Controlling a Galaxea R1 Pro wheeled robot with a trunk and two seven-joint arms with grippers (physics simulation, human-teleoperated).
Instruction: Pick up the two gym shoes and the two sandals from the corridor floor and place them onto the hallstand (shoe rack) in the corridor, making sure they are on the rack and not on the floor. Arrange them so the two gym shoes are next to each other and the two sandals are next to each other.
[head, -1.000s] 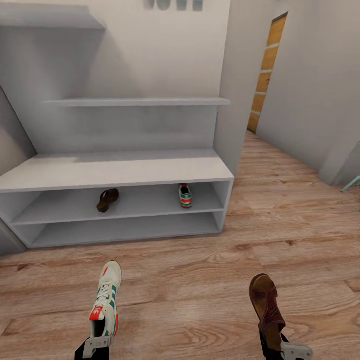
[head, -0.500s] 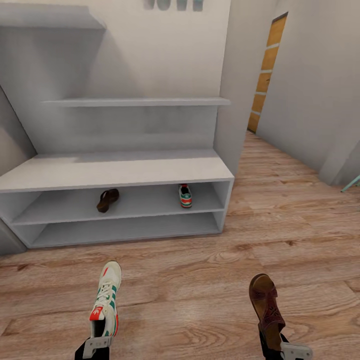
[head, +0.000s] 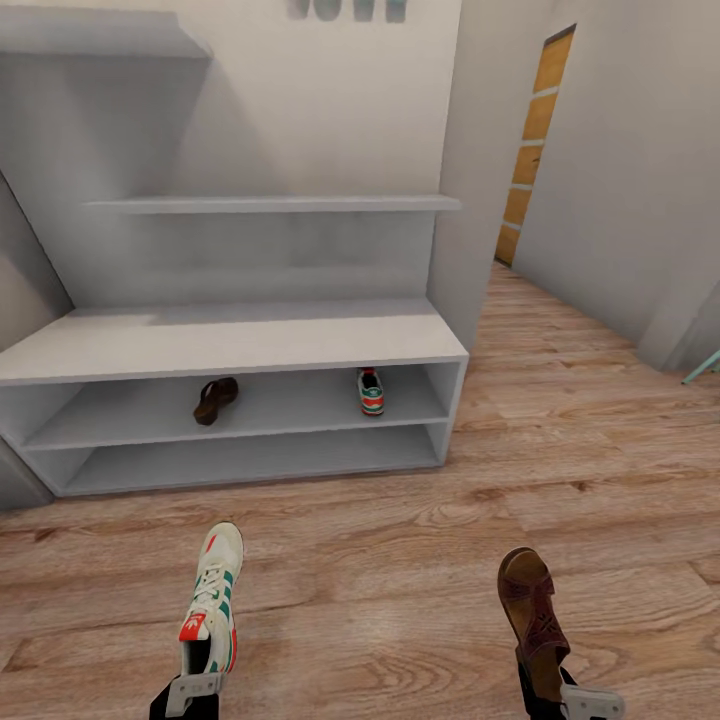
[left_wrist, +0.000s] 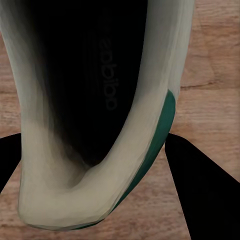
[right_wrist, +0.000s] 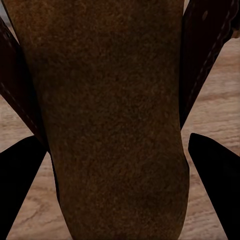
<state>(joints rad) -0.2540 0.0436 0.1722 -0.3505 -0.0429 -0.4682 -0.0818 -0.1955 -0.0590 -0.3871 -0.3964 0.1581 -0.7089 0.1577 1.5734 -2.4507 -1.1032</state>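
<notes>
Facing pale grey hallstand (head: 240, 345): left gripper (head: 190, 692) pinched cream green-striped lace-up sneaker (head: 212, 600) by its heel, right gripper (head: 575, 700) clamped dark brown leather sandal (head: 532, 615), likely for shelving beside mates.

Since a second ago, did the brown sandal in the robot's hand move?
No. The held sandal sits at the same spot against the floor planks and the shoe rack.

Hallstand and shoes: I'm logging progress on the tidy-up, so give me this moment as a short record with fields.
hallstand: pale grey, two open shelves
upper open shelf: one sandal toward the left, one gym shoe toward the right, apart
lower open shelf: bare
left pincer: holds second gym shoe by the heel
right pincer: holds second sandal by the heel
corridor floor: wood plank
pairs together: not yet
</notes>
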